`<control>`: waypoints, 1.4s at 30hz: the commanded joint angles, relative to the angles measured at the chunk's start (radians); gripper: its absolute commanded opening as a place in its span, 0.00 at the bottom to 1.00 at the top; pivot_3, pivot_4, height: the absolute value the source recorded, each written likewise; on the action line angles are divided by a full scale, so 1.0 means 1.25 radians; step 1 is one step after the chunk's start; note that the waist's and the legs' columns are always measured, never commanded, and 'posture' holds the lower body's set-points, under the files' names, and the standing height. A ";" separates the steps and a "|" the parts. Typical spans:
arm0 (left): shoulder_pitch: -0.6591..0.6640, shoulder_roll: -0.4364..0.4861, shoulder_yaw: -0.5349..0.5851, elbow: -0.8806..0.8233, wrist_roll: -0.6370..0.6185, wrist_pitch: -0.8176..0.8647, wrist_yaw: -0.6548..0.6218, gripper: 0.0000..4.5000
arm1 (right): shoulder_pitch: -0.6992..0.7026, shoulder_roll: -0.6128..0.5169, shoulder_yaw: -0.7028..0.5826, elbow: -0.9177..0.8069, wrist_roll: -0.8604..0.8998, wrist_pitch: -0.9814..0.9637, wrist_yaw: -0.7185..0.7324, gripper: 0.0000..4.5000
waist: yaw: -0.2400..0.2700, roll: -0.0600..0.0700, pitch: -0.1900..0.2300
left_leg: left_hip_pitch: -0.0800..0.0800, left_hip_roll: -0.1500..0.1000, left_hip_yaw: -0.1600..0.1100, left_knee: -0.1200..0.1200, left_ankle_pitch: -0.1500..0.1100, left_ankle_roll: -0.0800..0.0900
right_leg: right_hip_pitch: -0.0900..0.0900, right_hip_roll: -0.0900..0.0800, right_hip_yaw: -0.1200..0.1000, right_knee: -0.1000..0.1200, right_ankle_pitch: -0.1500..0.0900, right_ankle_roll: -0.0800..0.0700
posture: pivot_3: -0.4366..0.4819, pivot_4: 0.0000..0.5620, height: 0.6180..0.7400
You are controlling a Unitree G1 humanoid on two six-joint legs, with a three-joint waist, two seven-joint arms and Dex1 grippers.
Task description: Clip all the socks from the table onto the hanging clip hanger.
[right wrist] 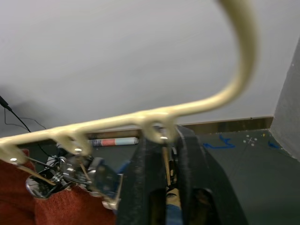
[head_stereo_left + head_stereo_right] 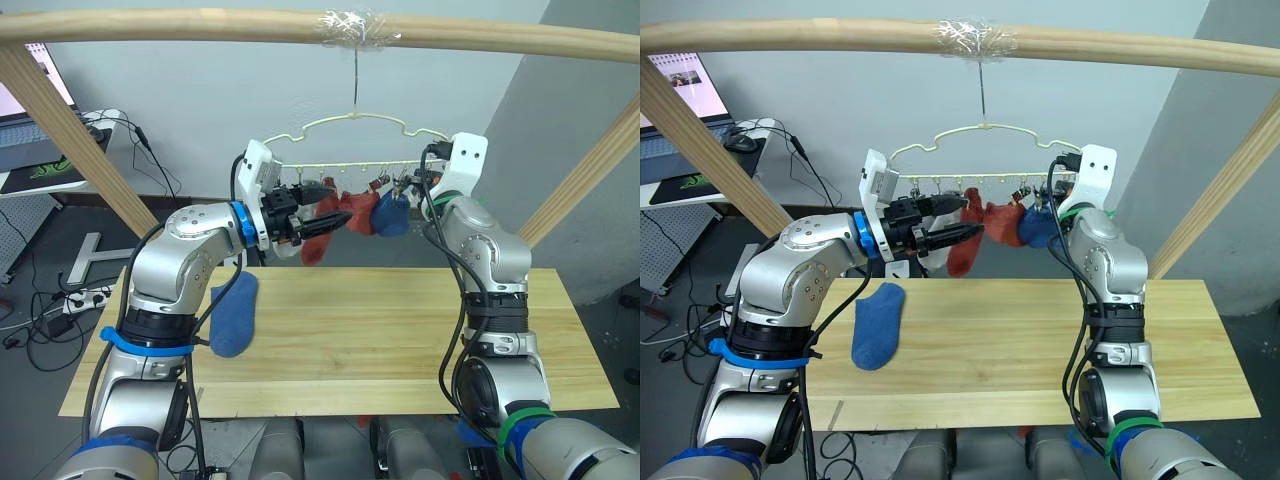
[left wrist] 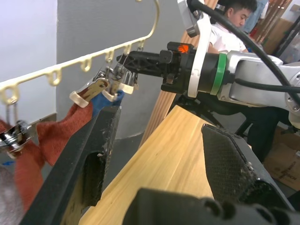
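Worktop (image 2: 400, 340): bare planks across the centre and right.
Blue sock (image 2: 234, 312): flat near the left edge.
Left end effector (image 2: 335, 220): arm bent, fingers wide apart, beside the rust-red socks (image 2: 322, 232).
Right end effector (image 3: 123, 70): arm raised, fingers narrowly closed at a clip.
Clip hanger (image 2: 350, 130): hangs from the far pole (image 2: 200, 25).

Blue sock (image 2: 234, 313) flat on table (image 2: 400, 340)

A round pale wooden pole (image 2: 300, 25) spans overhead on slanted wooden braces (image 2: 70, 130). Far left, an open laptop (image 2: 680, 90) sits above tangled black cables (image 2: 40, 310).
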 commanded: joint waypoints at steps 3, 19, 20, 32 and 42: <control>0.020 0.012 -0.015 0.013 0.057 -0.003 0.043 0.71 | -0.017 -0.007 -0.006 -0.010 -0.001 -0.015 -0.006 0.00 | 0.000 0.000 0.000 | 0.000 0.000 0.000 0.000 0.000 0.000 | 0.000 0.000 0.000 0.000 0.000 0.000 | 0.66 0.29 1.00; 0.120 0.073 0.001 0.440 0.279 -0.236 0.168 0.99 | 0.004 -0.016 0.005 -0.061 -0.003 0.017 -0.006 0.00 | 0.010 0.000 0.000 | 0.000 0.000 0.000 0.000 0.000 0.000 | 0.000 0.000 0.000 0.000 0.000 0.000 | 0.63 0.30 1.00; 0.118 0.076 0.002 0.467 0.287 -0.247 0.171 0.99 | 0.006 -0.017 0.005 -0.064 -0.003 0.020 -0.007 0.00 | 0.010 0.000 0.000 | 0.000 0.000 0.000 0.000 0.000 0.000 | 0.000 0.000 0.000 0.000 0.000 0.000 | 0.63 0.30 1.00; 0.065 0.065 -0.029 0.762 0.373 -0.355 0.150 0.99 | 0.020 -0.020 0.002 -0.107 0.001 0.053 -0.014 0.00 | 0.011 0.000 0.000 | 0.000 0.000 0.000 0.000 0.000 0.000 | 0.000 0.000 0.000 0.000 0.000 0.000 | 0.62 0.32 1.00; 0.026 0.022 -0.099 0.891 0.463 -0.372 0.123 0.99 | 0.019 -0.019 0.002 -0.127 0.001 0.072 -0.016 0.00 | 0.011 0.001 0.000 | 0.001 0.000 0.000 0.000 0.000 0.000 | 0.000 0.000 0.000 0.000 0.000 0.000 | 0.61 0.32 1.00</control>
